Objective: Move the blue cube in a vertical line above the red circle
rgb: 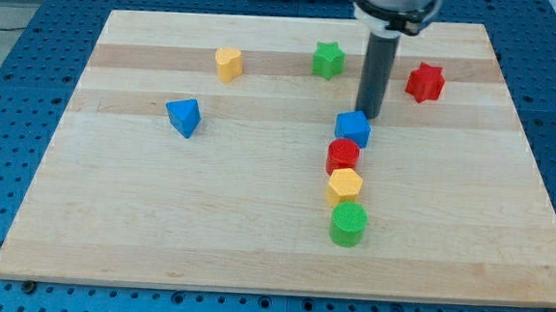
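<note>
The blue cube (353, 128) sits on the wooden board just above the red circle (343, 156), touching or nearly touching it. My tip (370, 116) is right behind the blue cube, at its upper right edge. Below the red circle a yellow hexagon (345, 186) and a green circle (348, 223) continue a near-vertical line toward the view's bottom.
A blue triangle (183, 116) lies at the view's left. A yellow block (229, 63), a green star (328, 58) and a red star (425, 82) stand along the view's top. The board's edge (279, 290) runs near the view's bottom.
</note>
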`<state>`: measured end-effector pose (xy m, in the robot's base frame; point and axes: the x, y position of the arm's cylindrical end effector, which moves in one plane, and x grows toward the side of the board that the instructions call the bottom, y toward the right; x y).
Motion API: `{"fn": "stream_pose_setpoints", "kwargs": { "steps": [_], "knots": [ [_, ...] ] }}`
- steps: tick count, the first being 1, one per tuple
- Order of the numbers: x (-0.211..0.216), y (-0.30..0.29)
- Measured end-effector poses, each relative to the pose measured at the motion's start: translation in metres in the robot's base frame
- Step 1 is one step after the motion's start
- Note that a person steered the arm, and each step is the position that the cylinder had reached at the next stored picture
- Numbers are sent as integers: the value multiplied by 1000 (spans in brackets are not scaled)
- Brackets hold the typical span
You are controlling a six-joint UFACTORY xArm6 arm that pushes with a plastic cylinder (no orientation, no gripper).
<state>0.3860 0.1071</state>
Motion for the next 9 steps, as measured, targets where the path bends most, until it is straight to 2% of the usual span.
{"fn": "stream_pose_setpoints", "kwargs": {
  "steps": [2,9],
  "knots": [
    [11,30],
    [36,-2]
  ]
}}
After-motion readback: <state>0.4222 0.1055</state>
